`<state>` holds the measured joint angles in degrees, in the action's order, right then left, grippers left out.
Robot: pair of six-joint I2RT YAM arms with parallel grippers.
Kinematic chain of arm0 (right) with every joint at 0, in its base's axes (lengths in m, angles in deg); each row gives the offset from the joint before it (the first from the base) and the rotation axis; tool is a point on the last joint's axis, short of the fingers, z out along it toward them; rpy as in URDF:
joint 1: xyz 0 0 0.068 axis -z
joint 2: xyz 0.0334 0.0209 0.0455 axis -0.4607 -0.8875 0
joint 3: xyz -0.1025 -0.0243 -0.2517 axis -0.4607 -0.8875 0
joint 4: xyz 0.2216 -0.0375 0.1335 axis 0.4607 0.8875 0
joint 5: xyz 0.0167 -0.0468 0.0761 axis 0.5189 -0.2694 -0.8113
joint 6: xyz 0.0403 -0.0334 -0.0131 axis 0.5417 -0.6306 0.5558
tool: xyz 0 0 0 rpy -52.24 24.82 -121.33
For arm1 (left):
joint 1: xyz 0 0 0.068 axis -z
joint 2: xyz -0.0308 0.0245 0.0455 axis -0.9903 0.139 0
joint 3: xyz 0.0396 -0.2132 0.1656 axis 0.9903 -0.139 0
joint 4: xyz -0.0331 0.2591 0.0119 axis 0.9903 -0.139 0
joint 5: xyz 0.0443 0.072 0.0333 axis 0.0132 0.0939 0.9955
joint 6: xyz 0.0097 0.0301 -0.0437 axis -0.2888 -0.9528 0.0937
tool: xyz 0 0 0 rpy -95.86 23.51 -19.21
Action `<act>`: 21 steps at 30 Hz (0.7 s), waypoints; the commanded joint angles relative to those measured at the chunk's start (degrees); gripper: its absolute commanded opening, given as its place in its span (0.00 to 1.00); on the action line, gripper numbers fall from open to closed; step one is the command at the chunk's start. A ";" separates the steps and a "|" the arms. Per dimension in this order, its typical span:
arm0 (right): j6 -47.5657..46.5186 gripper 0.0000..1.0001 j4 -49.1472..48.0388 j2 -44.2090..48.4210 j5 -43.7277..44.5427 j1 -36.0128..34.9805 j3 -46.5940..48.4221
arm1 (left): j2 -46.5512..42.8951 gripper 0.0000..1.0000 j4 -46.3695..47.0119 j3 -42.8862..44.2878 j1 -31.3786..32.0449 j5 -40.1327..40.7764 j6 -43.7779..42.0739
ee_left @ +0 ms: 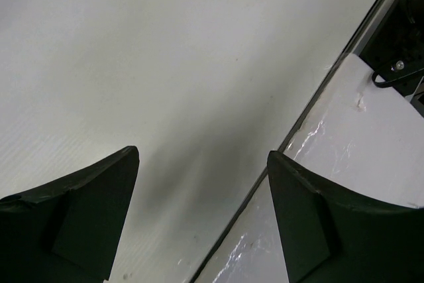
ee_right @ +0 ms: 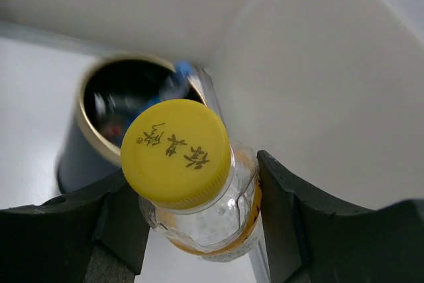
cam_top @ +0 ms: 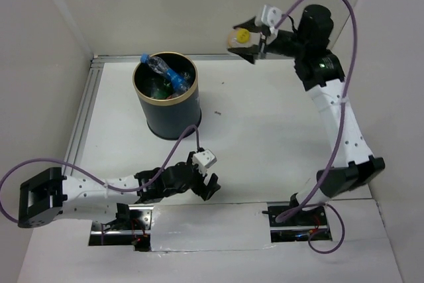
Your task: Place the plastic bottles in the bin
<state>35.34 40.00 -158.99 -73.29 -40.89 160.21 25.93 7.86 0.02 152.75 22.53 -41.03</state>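
A clear plastic bottle with a yellow cap (ee_right: 177, 152) sits between the fingers of my right gripper (ee_right: 199, 223), which is shut on its body. In the top view this gripper (cam_top: 246, 43) holds the yellow-capped bottle (cam_top: 241, 35) up at the back of the table, to the right of the bin. The dark bin with the gold rim (cam_top: 167, 101) holds several bottles, and a clear one with a blue cap (cam_top: 159, 65) sticks out over its back rim. My left gripper (cam_top: 207, 183) hangs open near the front edge with nothing between its fingers (ee_left: 93, 217).
White walls close in the table at the back and both sides. A metal rail (cam_top: 83, 114) runs along the left edge. White tape (ee_left: 351, 164) covers the near edge by the arm bases.
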 commanded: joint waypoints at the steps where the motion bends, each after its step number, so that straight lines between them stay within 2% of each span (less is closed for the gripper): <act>1: 24.58 0.16 -14.24 -12.00 -4.73 -7.87 11.01 | -5.51 0.90 0.94 -2.23 0.54 3.61 3.34; 3: 30.13 0.16 -20.96 -16.22 -4.10 -10.88 11.78 | -7.46 0.90 -0.72 -3.29 0.54 4.23 3.96; 6: 35.07 0.16 -23.99 -21.58 -1.64 -16.07 14.49 | -10.80 0.90 -1.43 -4.87 0.54 5.72 4.67; 12: 39.21 0.17 -16.99 -35.11 -4.19 -21.25 26.00 | -14.23 0.90 -4.51 -5.40 1.06 7.66 4.67; 15: 37.10 0.23 -12.93 -38.30 -4.20 -22.84 30.66 | -15.90 0.90 -5.65 -5.40 1.07 8.80 5.19; 16: 36.49 0.27 -10.75 -39.96 -4.19 -23.45 31.37 | -15.91 0.90 -5.65 -5.40 1.07 8.81 5.19; 17: 36.49 0.41 -9.59 -40.76 -3.67 -23.46 31.90 | -16.60 0.90 -5.65 -5.40 1.07 8.81 5.19; 18: 36.49 0.48 -7.84 -41.64 -1.84 -23.98 33.38 | -16.61 0.90 -5.65 -5.40 1.07 8.81 5.19; 19: 35.79 0.60 -4.69 -42.95 -1.04 -23.99 33.92 | -16.61 0.90 -5.65 -5.40 1.07 8.81 5.19; 20: 33.70 0.80 -2.75 -42.96 0.80 -23.99 34.97 | -16.61 0.90 -5.65 -5.40 1.07 8.81 4.67; 21: 32.72 0.83 -1.16 -43.57 1.51 -23.99 34.98 | -16.61 0.90 -5.65 -5.40 1.07 8.81 4.67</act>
<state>70.40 30.25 -200.21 -75.37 -64.84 192.40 10.08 1.02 -5.07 153.47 29.87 -36.71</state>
